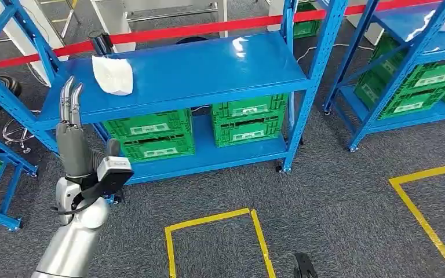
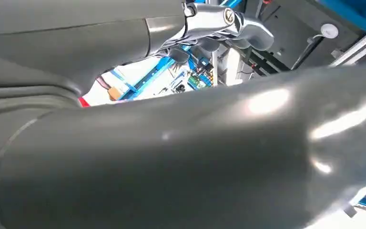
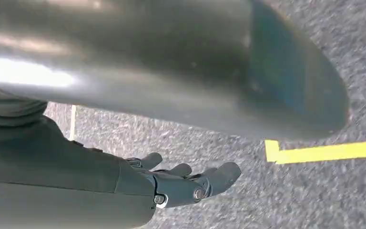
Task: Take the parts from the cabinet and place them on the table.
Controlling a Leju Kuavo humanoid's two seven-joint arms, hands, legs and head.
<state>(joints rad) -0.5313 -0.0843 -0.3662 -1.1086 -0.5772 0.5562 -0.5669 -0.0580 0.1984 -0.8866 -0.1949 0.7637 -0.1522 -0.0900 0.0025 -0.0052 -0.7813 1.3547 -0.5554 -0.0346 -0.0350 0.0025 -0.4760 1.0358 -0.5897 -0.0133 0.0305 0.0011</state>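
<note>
A white bagged part (image 1: 112,75) lies on the top shelf of the blue rack (image 1: 208,75), near its left end. A dark cylinder (image 1: 100,41) stands just behind it at the shelf's back edge. My left hand (image 1: 69,113) is raised in front of the shelf's left front corner, fingers straight and pointing up, holding nothing, a short way left of and nearer than the bag. Its thick grey thumb (image 2: 186,152) looms large in the left wrist view. My right hand (image 3: 181,183) hangs low over the grey carpet, fingers loosely apart and empty; its dark fingertips (image 1: 305,266) show in the head view.
Green crates (image 1: 150,134) fill the rack's lower shelf. A second blue rack (image 1: 405,69) with green crates stands to the right. Red barrier tape (image 1: 208,28) runs behind. Yellow tape outlines (image 1: 214,220) mark the carpet. A stool (image 1: 6,92) stands at the left.
</note>
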